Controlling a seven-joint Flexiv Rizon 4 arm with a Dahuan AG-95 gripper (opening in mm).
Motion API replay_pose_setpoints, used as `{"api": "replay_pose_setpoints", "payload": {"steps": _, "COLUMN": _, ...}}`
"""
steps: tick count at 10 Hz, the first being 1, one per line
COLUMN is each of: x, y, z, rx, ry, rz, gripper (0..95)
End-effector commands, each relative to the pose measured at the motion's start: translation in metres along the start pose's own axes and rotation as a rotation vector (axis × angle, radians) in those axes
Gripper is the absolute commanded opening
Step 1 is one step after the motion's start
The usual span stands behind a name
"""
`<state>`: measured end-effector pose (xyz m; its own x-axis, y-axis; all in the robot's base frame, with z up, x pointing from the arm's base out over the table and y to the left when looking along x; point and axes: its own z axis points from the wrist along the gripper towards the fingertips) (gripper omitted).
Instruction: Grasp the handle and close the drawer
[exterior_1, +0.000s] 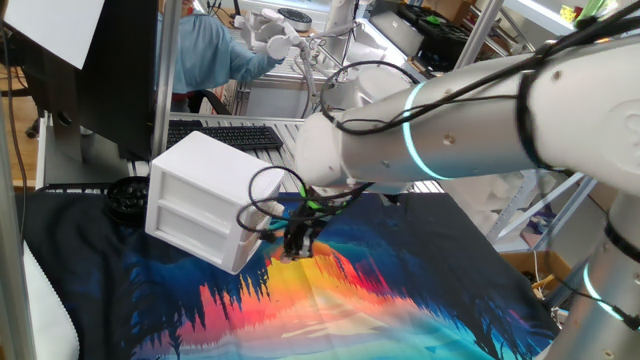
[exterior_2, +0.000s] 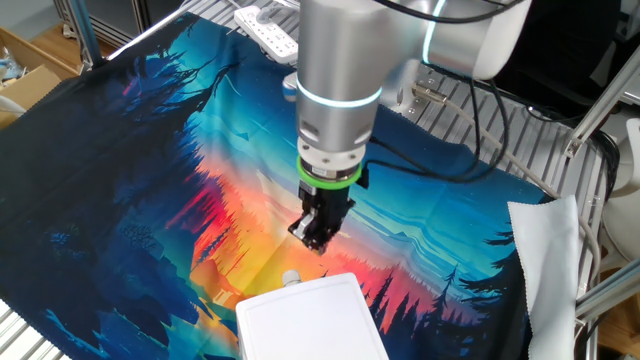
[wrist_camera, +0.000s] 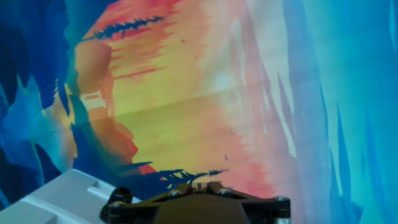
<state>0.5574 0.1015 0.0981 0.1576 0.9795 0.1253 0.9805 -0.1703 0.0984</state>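
The end effector (exterior_2: 320, 232) is seen clenched on nothing, pointed down over the sunset-print cloth (exterior_2: 150, 180) on the desk, just beside the white cabinet (exterior_1: 205, 200). The drawer (exterior_1: 190, 228) sits flush in the cabinet front — contents cannot be seen. Its handle cannot be made out; only a pale knob (exterior_2: 291, 277) shows at the cabinet's edge. Behind are a keyboard (exterior_1: 225, 135), a power strip (exterior_2: 265, 30) and a white cloth (exterior_2: 550, 260) — nothing is placed between end effector and cabinet.

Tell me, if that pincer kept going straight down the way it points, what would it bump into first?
Most likely the colourful cloth on the table: the shut pincer points down at it, just clear of the white cabinet, though depth is hard to judge.
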Motion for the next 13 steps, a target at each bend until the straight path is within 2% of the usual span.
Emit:
{"api": "replay_pose_setpoints", "payload": {"steps": 1, "x": -0.012, "y": -0.006, "z": -0.001, "rx": 0.001, "ry": -0.007, "rz": -0.163, "gripper": 0.0}}
{"api": "replay_pose_setpoints", "payload": {"steps": 3, "x": -0.017, "y": -0.011, "z": -0.007, "rx": 0.003, "ry": -0.019, "rz": -0.311, "gripper": 0.0}}
{"api": "replay_pose_setpoints", "payload": {"steps": 4, "x": -0.021, "y": -0.013, "z": -0.012, "rx": 0.011, "ry": -0.055, "rz": -0.419, "gripper": 0.0}}
{"api": "replay_pose_setpoints", "payload": {"steps": 6, "x": -0.028, "y": -0.016, "z": -0.021, "rx": 0.021, "ry": -0.081, "rz": -0.572, "gripper": 0.0}}
{"api": "replay_pose_setpoints", "payload": {"steps": 7, "x": -0.031, "y": -0.018, "z": -0.024, "rx": 0.036, "ry": -0.101, "rz": -0.663, "gripper": 0.0}}
{"api": "replay_pose_setpoints", "payload": {"steps": 8, "x": -0.034, "y": -0.02, "z": -0.029, "rx": 0.065, "ry": -0.133, "rz": -0.785, "gripper": 0.0}}
{"api": "replay_pose_setpoints", "payload": {"steps": 9, "x": -0.037, "y": -0.022, "z": -0.032, "rx": 0.086, "ry": -0.142, "rz": -0.886, "gripper": 0.0}}
{"api": "replay_pose_setpoints", "payload": {"steps": 10, "x": -0.041, "y": -0.025, "z": -0.037, "rx": 0.132, "ry": -0.13, "rz": -1.053, "gripper": 0.0}}
{"api": "replay_pose_setpoints", "payload": {"steps": 11, "x": -0.043, "y": -0.026, "z": -0.04, "rx": 0.167, "ry": -0.112, "rz": -1.17, "gripper": 0.0}}
{"api": "replay_pose_setpoints", "payload": {"steps": 12, "x": -0.043, "y": -0.027, "z": -0.04, "rx": 0.18, "ry": -0.1, "rz": -1.248, "gripper": 0.0}}
{"api": "replay_pose_setpoints", "payload": {"steps": 13, "x": -0.043, "y": -0.027, "z": -0.04, "rx": 0.203, "ry": -0.08, "rz": -1.359, "gripper": 0.0}}
